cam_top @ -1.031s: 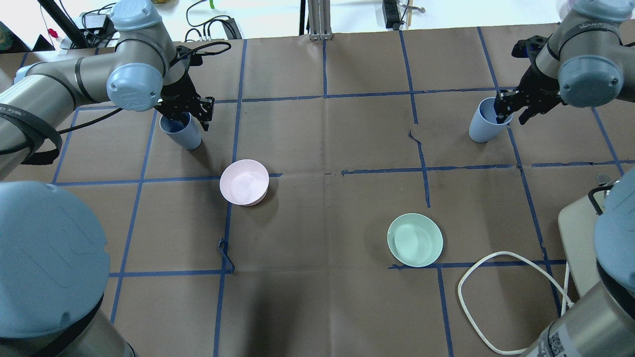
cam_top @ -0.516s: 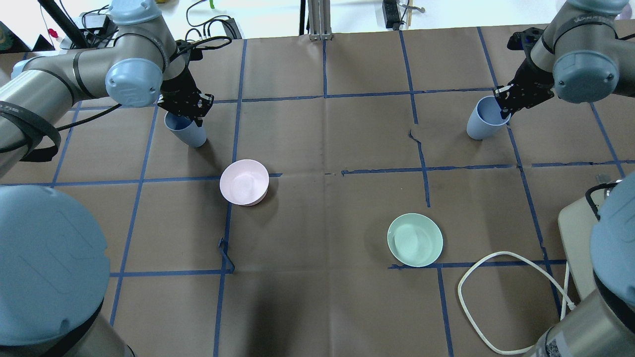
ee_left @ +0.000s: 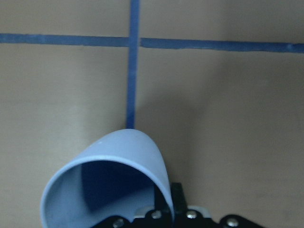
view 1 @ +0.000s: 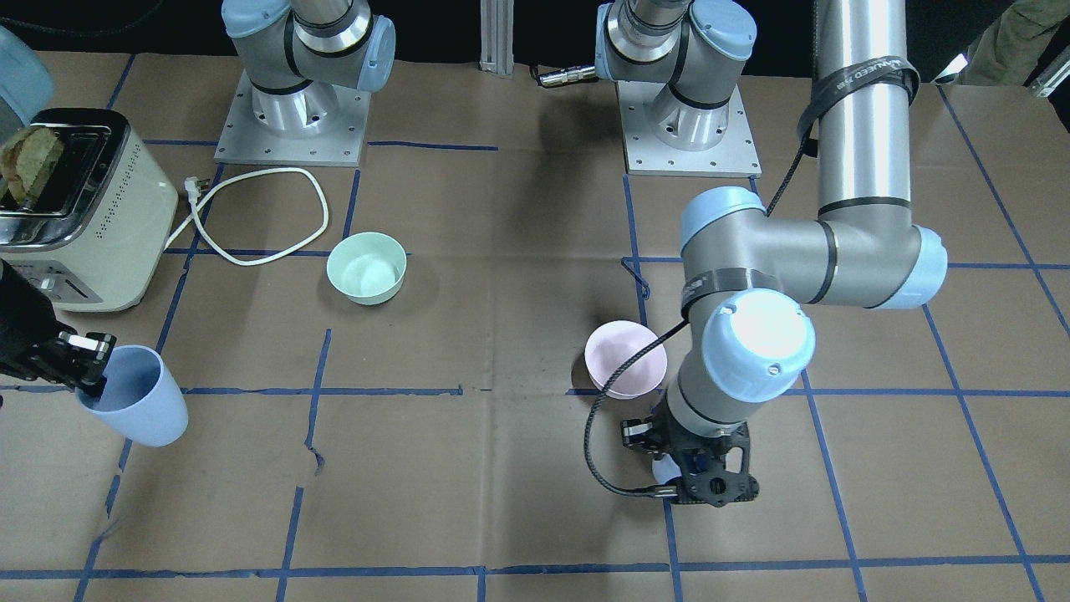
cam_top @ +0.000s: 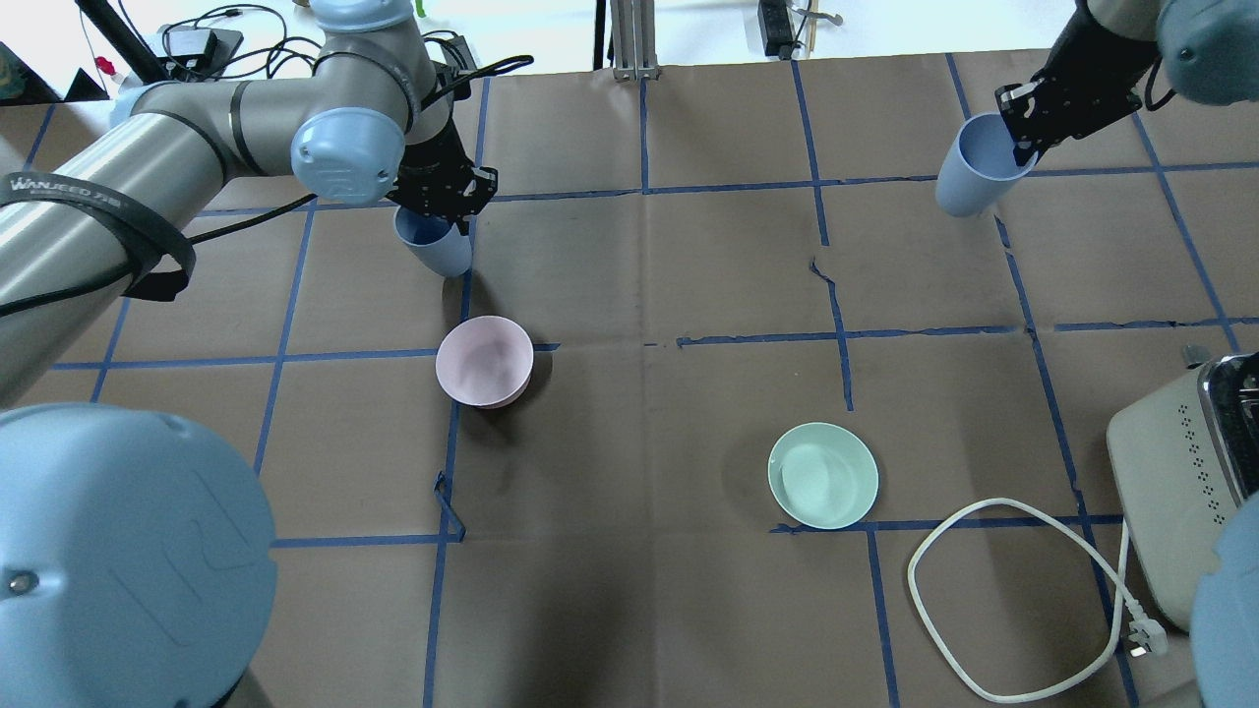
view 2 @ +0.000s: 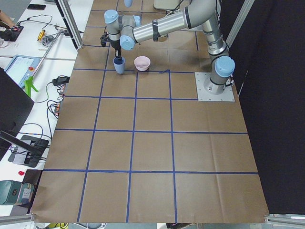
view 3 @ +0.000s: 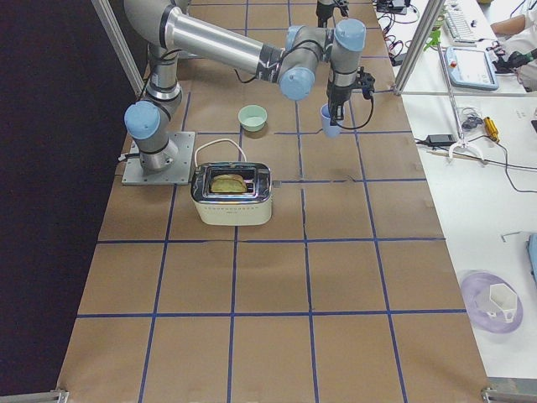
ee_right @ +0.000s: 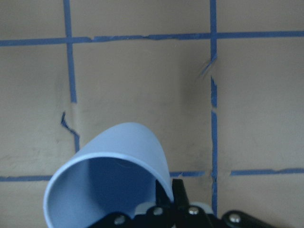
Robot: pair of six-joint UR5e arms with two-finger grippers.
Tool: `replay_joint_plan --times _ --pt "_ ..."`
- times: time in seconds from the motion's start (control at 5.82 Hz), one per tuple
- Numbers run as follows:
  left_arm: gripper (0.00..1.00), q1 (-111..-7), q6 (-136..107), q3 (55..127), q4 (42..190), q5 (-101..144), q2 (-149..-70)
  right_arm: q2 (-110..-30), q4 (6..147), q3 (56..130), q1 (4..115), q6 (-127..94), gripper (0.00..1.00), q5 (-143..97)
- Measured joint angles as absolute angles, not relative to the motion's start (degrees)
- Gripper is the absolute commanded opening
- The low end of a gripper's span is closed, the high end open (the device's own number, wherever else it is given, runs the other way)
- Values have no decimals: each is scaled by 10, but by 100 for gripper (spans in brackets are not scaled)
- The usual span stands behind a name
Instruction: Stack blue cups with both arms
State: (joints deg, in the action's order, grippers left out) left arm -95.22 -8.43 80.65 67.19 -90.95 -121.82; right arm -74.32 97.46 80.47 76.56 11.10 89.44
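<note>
My left gripper is shut on the rim of one blue cup and holds it tilted, just above the table, beyond the pink bowl. The left wrist view shows this cup with one finger inside it. In the front-facing view it is mostly hidden under the left gripper. My right gripper is shut on the rim of the other blue cup and holds it tilted and raised at the far right. That cup shows too in the front-facing view and the right wrist view.
A pale pink bowl stands left of centre. A mint-green bowl stands right of centre. A cream toaster with bread in it stands at the near right, its white cable looped on the brown paper.
Both arms closed on their cups' rims. The left arm carried its cup to the right, toward the centre. The right arm lifted its cup up and toward the far edge.
</note>
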Motion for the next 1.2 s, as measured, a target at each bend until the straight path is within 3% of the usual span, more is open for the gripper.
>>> replay_joint_plan --times 0.34,0.69,0.86,1.03,1.2 --pt "5 -1035 -216 763 657 -906 -1248 -795 828 757 805 16 7 899" --pt "9 -1099 -304 749 624 -903 -1264 -802 812 756 851 -13 7 902" --pt "72 -1114 -317 751 619 -902 -1267 -801 813 758 856 -12 7 902" --pt "98 -1121 -318 753 617 -904 -1271 -800 814 758 855 -8 7 902" --pt "98 -1123 -314 753 616 -905 -1273 -798 814 758 849 -5 7 901"
